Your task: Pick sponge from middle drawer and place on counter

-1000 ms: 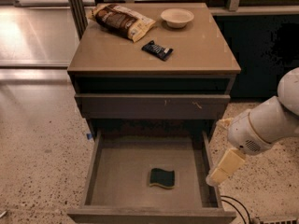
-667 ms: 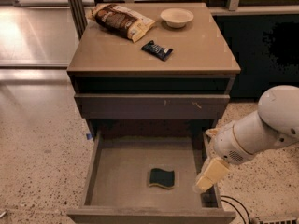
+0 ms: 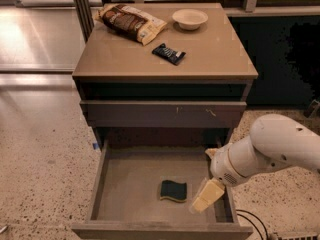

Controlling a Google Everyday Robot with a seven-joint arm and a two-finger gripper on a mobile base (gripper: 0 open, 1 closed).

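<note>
The sponge (image 3: 174, 190) lies flat on the floor of the open middle drawer (image 3: 129, 181), just beside the fingers (image 3: 209, 194) and to their left in the view. A narrow strip of drawer floor shows between them, so the two are apart. The gripper (image 3: 201, 205) hangs inside the drawer by its right wall, tips slanting down towards the front edge. It holds nothing. The fingers read as one pale wedge, but they are open.

The sponge is a small pad with wavy edges, its top face a dark green scrub layer with a thin yellow layer showing along the near side. The fingers are cream-yellow and blunt. They sit below a round white wrist and a thick, smooth white arm (image 3: 280, 146) that reaches in from the right. The drawer is a wide, shallow grey-brown box with a flat, matt greyish floor and a plain front.

Above and behind the fingers is a shut drawer front (image 3: 150, 114) with pale scratch marks. Higher still is the bench (image 3: 215, 49), a smooth, faintly glossy tan top. On it, well away from the fingers, rest a shallow pale bowl (image 3: 190, 19), a crinkled snack bag (image 3: 132, 23) and a small dark glossy packet (image 3: 168, 53). Speckled terrazzo floor (image 3: 40, 159) surrounds the cabinet.
</note>
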